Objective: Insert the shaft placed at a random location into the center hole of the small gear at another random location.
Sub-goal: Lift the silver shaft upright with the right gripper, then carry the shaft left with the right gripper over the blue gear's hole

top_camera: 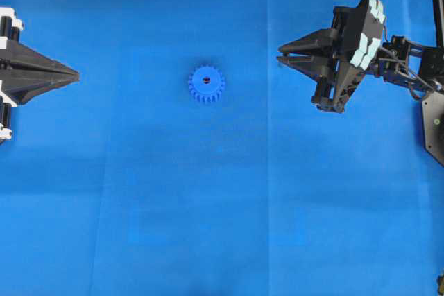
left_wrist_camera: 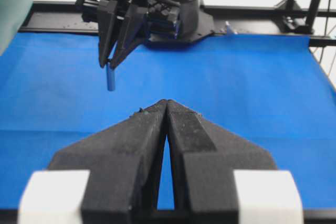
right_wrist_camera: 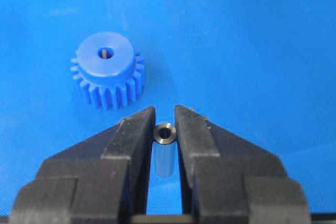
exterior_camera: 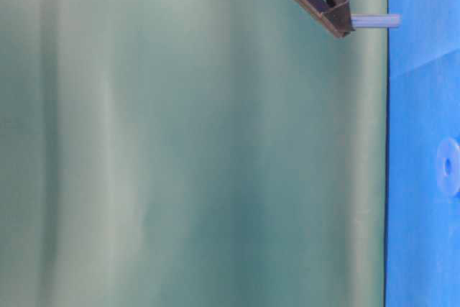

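The shaft [right_wrist_camera: 165, 150] is pinched between the right gripper [top_camera: 283, 55] fingers, raised off the mat to the right of the small gear [top_camera: 206, 85]; pickup done, its center hole [right_wrist_camera: 105, 53] unfilled. Left gripper [top_camera: 75, 74] sits closed, empty, far left

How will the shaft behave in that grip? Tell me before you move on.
The shaft looks like smooth rigid plastic, so it probably won't bend. Its polished round side, pinched between the right end effector's flat fingers, may slip or swivel under side load. If dropped on the mat, it would likely roll.
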Action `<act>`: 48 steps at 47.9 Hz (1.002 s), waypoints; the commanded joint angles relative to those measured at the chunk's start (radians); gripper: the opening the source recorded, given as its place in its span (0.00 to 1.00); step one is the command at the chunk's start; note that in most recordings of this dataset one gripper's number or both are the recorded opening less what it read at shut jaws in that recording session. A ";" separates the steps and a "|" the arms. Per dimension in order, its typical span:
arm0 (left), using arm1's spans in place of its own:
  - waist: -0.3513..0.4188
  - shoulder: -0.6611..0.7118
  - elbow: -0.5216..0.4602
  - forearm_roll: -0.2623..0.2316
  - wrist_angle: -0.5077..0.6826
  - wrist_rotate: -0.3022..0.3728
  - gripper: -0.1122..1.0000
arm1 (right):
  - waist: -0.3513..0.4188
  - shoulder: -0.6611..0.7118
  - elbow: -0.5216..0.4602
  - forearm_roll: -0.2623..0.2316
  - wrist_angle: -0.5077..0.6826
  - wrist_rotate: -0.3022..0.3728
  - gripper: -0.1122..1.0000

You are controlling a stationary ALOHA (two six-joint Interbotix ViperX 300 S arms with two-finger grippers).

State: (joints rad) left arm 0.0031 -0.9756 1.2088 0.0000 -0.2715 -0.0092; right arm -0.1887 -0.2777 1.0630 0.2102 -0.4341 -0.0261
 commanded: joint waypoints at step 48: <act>0.002 0.005 -0.011 0.002 -0.005 -0.002 0.10 | 0.086 0.334 -0.443 -0.002 0.071 0.000 0.12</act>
State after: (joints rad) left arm 0.0031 -0.9756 1.2088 0.0000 -0.2715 -0.0092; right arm -0.1120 0.0537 0.6657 0.2086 -0.3651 -0.0245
